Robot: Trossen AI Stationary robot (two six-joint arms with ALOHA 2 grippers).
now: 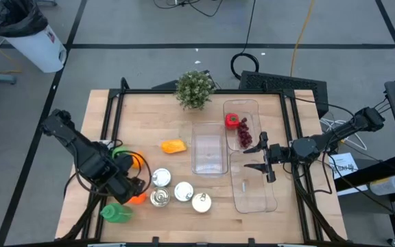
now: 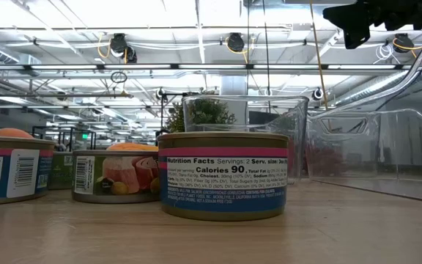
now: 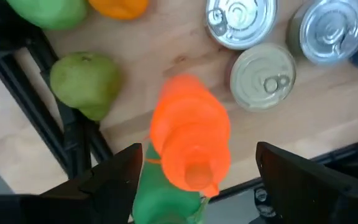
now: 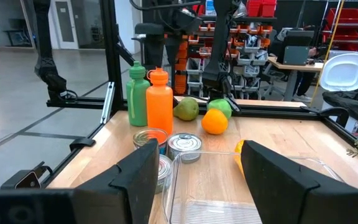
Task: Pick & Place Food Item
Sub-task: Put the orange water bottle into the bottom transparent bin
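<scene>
The loose orange-yellow plastic food piece (image 1: 173, 146) lies flat on the wooden counter (image 1: 149, 116) near its middle. Neither claw touches it. Just beside it at 3 o'clock stands an empty clear rectangular plastic tub (image 1: 208, 165).

Further toward 3 o'clock, two clear plastic trays sit end to end. The far tray (image 1: 252, 104) holds a red fruit (image 1: 232, 121) and a bunch of dark red grapes (image 1: 244, 135). I cannot make out anything for certain in the near tray (image 1: 256, 202).

My right claw (image 1: 251, 158) hovers above where those two trays meet, its fingers spread and nothing between them.

At 6 o'clock from the food piece, four silver-topped tin cans (image 1: 161, 178) are clustered together. At 7 to 8 o'clock from it, my left claw (image 3: 197, 155) hangs over an upright orange plastic bottle (image 3: 188, 130). Its fingers are spread wide on either side of the cap, clear of it. A green plastic bottle (image 3: 160, 199) stands right against the orange one, at the counter's near left corner.

A green pear (image 3: 86, 84), a green apple (image 3: 48, 9) and an orange (image 3: 120, 6) lie by the black frame rail on the left edge.

A small green potted plant (image 1: 195, 88) sits at the 12 o'clock edge. The bare wood between the plant, the left rail and the food piece is the widest free stretch. The 6 o'clock strip in front of the cans is narrow.
</scene>
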